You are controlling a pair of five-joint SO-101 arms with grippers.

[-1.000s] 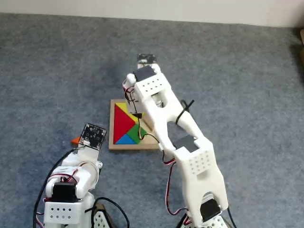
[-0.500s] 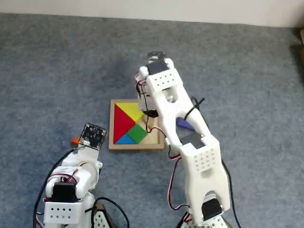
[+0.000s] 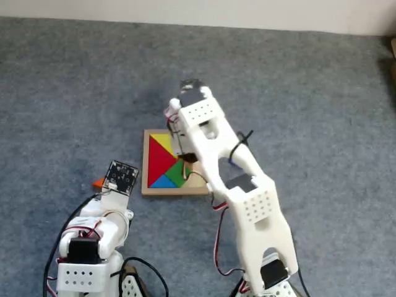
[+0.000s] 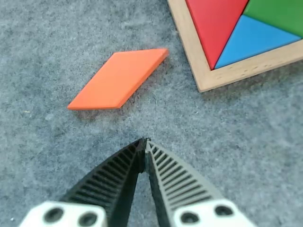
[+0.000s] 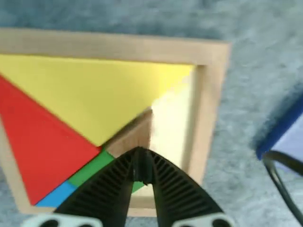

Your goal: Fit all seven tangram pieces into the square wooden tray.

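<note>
High view: the square wooden tray [image 3: 146,162] lies flat on the grey carpet [image 3: 309,93] between the arms, and the right arm reaches across it.
Right gripper: the right gripper [image 5: 140,165] has its fingers pressed together with nothing between them, and hangs low over the tray's unfilled part.
Left gripper: the left gripper [image 4: 143,144] has its tips together and empty, over carpet near the orange parallelogram [image 4: 118,78].
Seated: the yellow triangle [image 5: 94,90], red triangle [image 5: 42,142], green piece [image 5: 87,171] and blue triangle [image 5: 52,198] lie inside the rim, edge to edge.
Gap: it runs beside the yellow triangle along one rim. You cannot tell whether the pale and brown patches there are pieces or bare floor.
Outside: the orange parallelogram lies on the carpet. The purple piece [image 5: 279,132] lies on the carpet past the opposite rim.
Step, my guess: you are seating or nudging in the gap, with two pieces left to fetch.
Do it well: keep the closed tips off the yellow edge. Push flat and slowly so the seated pieces don't ride up. Part the fingers before you go for the purple piece.
Orange axis: it lies flat. Its long axis runs slantwise toward the tray. One sharp tip points at the rim, just beside it and not touching.
Orange fit: turn it to match the gap before you lower it.
Purple axis: only an edge shows, so you cannot tell.
</note>
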